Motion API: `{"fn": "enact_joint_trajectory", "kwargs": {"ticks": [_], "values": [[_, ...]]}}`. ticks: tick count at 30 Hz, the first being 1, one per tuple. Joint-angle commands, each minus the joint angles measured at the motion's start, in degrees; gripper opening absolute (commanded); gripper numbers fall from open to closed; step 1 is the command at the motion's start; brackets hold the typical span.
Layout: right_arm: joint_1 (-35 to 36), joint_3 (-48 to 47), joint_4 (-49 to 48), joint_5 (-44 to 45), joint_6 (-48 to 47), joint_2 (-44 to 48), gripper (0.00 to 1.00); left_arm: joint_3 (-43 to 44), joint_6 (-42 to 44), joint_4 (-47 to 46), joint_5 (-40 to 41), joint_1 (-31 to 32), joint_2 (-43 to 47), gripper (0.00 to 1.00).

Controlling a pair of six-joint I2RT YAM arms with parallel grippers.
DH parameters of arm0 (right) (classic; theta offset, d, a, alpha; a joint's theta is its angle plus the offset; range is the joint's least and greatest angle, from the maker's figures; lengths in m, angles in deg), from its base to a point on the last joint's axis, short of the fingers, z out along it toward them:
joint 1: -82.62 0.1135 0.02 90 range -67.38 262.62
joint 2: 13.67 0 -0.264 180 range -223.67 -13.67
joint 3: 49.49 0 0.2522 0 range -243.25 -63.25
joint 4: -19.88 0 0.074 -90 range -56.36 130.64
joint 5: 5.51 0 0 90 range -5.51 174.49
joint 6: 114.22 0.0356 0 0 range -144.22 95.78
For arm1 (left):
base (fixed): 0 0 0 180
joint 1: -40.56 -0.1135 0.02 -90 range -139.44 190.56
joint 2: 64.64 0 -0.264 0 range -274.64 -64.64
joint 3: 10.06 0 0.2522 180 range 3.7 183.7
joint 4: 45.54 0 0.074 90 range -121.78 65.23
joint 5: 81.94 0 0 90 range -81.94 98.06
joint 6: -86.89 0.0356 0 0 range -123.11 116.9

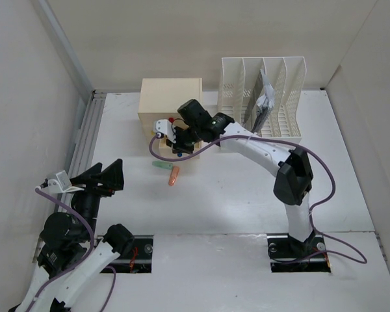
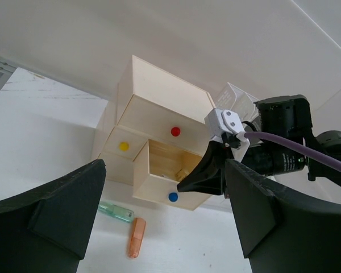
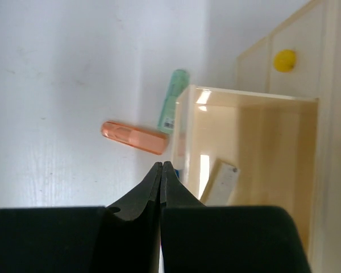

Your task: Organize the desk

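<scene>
White counter [image 1: 234,195] spans the whole scene, pale walls on three sides, both arm bases at its near edge. Everything else sits on it.

Far centre: cream box [image 1: 171,97] with three drawers.
- red knob [image 2: 175,131] drawer: shut
- yellow knob [image 2: 123,146] drawer: shut
- blue knob [image 2: 173,197] drawer [image 3: 256,136]: pulled out towards the near side. A small white item [image 3: 221,182] lies flat inside; cannot tell what it is.

Far right, just beside the box: white slotted rack [image 1: 234,84], upright. Grey-white papers or the like [image 1: 265,104] stand in one of its middle slots.

On the counter, near side of the box, left of the open drawer: green tube [image 1: 161,165] and orange piece [image 1: 173,176], both lying flat, ends just beside each other. Touching or not, cannot tell.

Right end effector [image 3: 162,166]: fingers pressed together, nothing between them. Arm reaches from near right across to the box; fingertips sit at the front edge of the open drawer, close to the blue knob. Contact with the drawer not clear.

Left end effector [image 1: 106,174]: spread wide, empty. Near left, well apart from the box and the two loose items, pointed towards them.
</scene>
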State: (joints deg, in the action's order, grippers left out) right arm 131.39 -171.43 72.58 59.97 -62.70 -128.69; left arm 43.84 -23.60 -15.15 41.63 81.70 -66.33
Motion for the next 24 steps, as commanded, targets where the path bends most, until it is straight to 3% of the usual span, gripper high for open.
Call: {"fn": "enact_joint_trajectory", "kwargs": {"ticks": [1,7,12,16,24], "values": [[0.27,-2.56,2.72,-7.92,-1.6,-2.48,0.0,0.03,-0.08,-1.42,0.63,-0.1,-0.77,0.84],[0.27,-0.73,-3.41,4.0,3.74,-3.37,0.0,0.03,-0.08,-1.42,0.63,-0.1,-0.24,0.84],[0.79,3.41,-12.82,27.26,7.62,-2.84,0.0,0.03,-0.08,-1.42,0.63,-0.1,-0.24,0.84],[0.8,5.35,-19.07,39.33,8.33,-3.54,0.0,0.03,-0.08,-1.42,0.63,-0.1,-0.24,0.84],[0.8,7.37,-27.15,50.95,8.33,-5.82,0.0,0.03,-0.08,-1.42,0.63,-0.1,0.29,0.84]]}}
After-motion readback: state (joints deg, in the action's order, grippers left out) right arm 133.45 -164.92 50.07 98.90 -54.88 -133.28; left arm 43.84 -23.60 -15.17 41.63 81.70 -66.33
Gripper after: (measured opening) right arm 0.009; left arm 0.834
